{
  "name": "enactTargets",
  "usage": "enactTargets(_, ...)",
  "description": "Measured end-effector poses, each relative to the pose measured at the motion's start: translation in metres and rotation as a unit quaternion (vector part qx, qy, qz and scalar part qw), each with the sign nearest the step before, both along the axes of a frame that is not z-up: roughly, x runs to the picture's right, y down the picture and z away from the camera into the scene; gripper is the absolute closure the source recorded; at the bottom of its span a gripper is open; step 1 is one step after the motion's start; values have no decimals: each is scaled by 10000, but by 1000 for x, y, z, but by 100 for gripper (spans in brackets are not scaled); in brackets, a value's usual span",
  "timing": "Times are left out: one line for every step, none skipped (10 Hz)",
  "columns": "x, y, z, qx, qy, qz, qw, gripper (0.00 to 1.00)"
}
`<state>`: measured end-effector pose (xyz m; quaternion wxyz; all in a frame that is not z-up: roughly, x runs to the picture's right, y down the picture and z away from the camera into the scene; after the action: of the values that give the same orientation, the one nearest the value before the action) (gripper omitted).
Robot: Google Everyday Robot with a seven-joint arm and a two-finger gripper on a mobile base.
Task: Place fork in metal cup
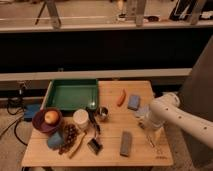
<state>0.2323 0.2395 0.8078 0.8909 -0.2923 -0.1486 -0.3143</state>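
Observation:
The metal cup (102, 113) stands near the middle of the wooden table (110, 156), just right of the wider white cup (80, 119). A thin silvery fork (150, 141) appears to lie on the table near the right front corner. My gripper (146, 131) hangs at the end of the white arm (165, 111), right above the fork's near end. I cannot tell if it touches the fork. The cup is well to the left of the gripper.
A green tray (72, 94) sits at the back left. A purple bowl with an apple (46, 120), grapes (69, 134), a wooden spoon (77, 146) and a dark-handled utensil (94, 126) lie left. An orange carrot (120, 97), blue sponge (133, 102) and grey block (126, 143) lie near the arm.

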Motion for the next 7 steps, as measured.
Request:
enactTargets(-12, 4, -1, 120, -259, -471, 9985, 20)
enactTargets(-22, 7, -4, 204, -455, -821, 9954, 20)
enactTargets(-25, 10, -6, 273, -564, -1066, 9923, 20)
enactTargets(-28, 15, -8, 362, -765, -1433, 9861, 20)
enactTargets(-32, 18, -10, 422, -922, -1668, 9808, 20)
enactTargets(-32, 17, -12, 514, -1081, -1925, 9740, 20)
enactTargets(-27, 13, -10, 553, -1149, -1982, 9718, 20)
